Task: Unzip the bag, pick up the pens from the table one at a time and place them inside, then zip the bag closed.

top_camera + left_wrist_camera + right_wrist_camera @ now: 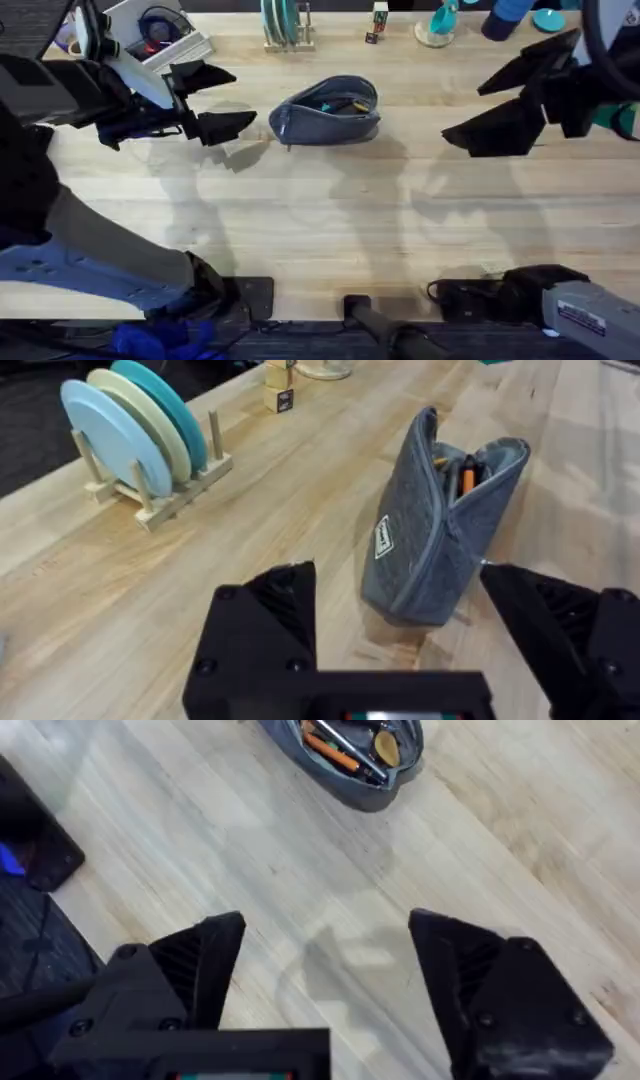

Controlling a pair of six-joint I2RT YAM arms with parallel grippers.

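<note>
The blue-grey bag stands unzipped on the table near the back middle, its mouth gaping upward. Inside it the pens show: an orange pen and a silvery pen lie in the bag; the orange pen also peeks out of the bag. My left gripper hangs open just left of the bag, nothing between its black fingers. My right gripper is open, raised to the right of the bag and holding nothing.
A wooden rack with coloured plates stands behind the bag, plates close by in the left wrist view. A white box sits at the back left, small items at the back right. A black device lies near the front edge.
</note>
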